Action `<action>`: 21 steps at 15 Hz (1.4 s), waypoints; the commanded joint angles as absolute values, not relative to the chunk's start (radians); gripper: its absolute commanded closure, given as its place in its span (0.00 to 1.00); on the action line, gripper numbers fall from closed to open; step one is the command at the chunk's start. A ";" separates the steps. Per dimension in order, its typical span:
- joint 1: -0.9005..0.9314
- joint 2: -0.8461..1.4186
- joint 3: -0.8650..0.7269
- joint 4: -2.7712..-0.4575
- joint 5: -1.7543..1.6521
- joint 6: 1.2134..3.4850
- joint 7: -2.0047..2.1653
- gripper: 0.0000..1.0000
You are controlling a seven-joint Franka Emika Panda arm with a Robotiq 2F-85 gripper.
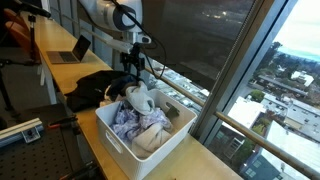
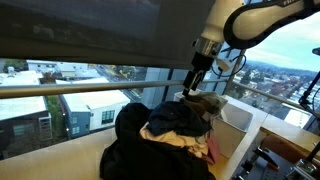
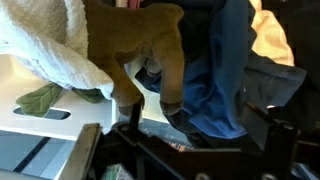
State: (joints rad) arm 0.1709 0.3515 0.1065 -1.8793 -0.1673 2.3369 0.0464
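Fingers (image 1: 127, 76) apart over one white bin (image 1: 116, 141)

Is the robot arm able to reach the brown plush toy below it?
Probably yes. The arm hangs right above the brown plush toy with its jaws open. The white towel lies over part of the toy. The blue cloth only sits beside it.
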 commanded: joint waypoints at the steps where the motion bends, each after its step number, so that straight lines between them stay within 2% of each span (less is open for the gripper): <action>1: 0.166 0.399 0.108 -1.856 -0.146 2.342 0.026 0.00; 10: 0.141 0.473 0.102 -1.877 -0.118 2.359 0.020 0.00; 11: 0.137 0.483 0.102 -1.877 -0.115 2.361 0.020 0.05; 12: 0.132 0.493 0.102 -1.877 -0.109 2.363 0.020 0.24; 14: 0.124 0.507 0.100 -1.879 -0.098 2.365 0.018 0.31; 15: 0.120 0.508 0.099 -1.882 -0.096 2.367 0.018 0.37; 21: 0.111 0.427 0.059 -1.910 -0.141 2.343 0.039 0.84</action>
